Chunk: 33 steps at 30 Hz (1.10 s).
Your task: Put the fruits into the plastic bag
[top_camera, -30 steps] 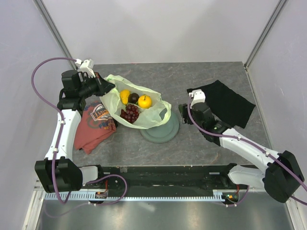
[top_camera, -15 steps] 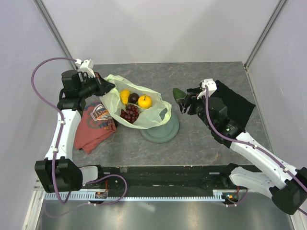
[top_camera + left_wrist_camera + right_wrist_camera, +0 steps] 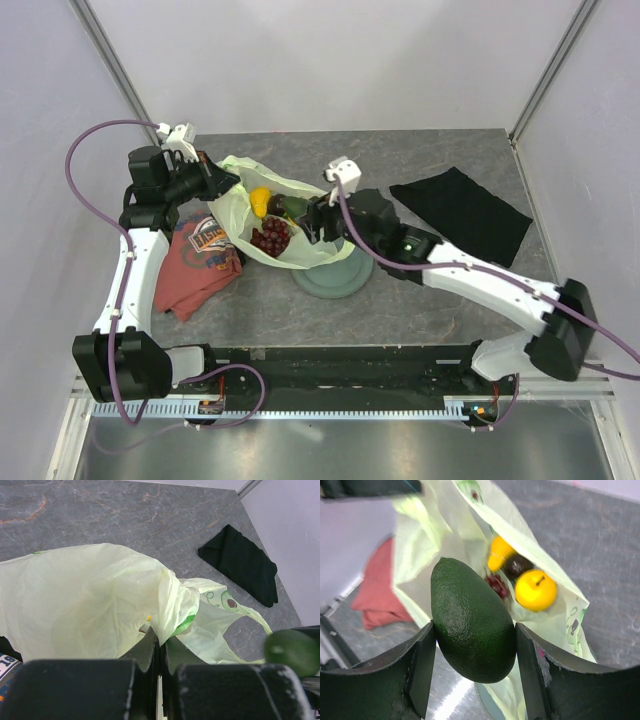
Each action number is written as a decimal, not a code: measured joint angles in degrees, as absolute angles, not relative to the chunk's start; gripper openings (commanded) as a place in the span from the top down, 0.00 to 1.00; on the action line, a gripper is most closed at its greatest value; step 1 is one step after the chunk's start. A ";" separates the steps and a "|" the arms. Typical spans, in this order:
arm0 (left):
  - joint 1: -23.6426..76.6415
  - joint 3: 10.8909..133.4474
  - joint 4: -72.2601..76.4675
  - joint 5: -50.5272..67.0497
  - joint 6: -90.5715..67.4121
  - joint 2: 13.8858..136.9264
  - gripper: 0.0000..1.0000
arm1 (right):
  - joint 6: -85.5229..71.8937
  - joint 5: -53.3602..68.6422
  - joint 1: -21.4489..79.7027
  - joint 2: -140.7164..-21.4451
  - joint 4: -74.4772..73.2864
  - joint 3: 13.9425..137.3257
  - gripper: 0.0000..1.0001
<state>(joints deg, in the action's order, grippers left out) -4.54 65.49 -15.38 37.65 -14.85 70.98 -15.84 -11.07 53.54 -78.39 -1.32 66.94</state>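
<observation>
The pale green plastic bag (image 3: pixel 330 240) lies open over the plate. My left gripper (image 3: pixel 222 182) is shut on its left rim and holds that rim (image 3: pixel 170 605) up. Inside the bag lie a yellow pear (image 3: pixel 499 554), a dark plum (image 3: pixel 518 565), a yellow-orange round fruit (image 3: pixel 535 590) and a dark red grape bunch (image 3: pixel 270 238). My right gripper (image 3: pixel 305 215) hovers over the bag's mouth, shut on the dark green oval fruit (image 3: pixel 470 620), which fills the gap between its fingers. In the left wrist view that green fruit (image 3: pixel 292 650) shows at the right edge.
A grey-green plate (image 3: pixel 335 280) sits under the bag's near side. A red printed T-shirt (image 3: pixel 195 265) lies left of the bag, below my left arm. A black cloth (image 3: pixel 460 212) lies on the table to the right.
My right arm has swung left from beside the plate and black cloth, carrying the green fruit, to above the bag's opening. The left gripper has kept its hold unchanged.
</observation>
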 measured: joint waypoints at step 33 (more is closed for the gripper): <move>-5.17 65.49 -15.40 38.04 -14.87 70.98 0.98 | -12.23 -22.41 52.62 -122.50 -18.96 104.20 0.73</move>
<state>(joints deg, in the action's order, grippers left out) -5.17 65.49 -15.40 38.04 -14.87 70.98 -12.23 -22.41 52.62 -122.50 -18.96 104.20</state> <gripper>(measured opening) 0.025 0.674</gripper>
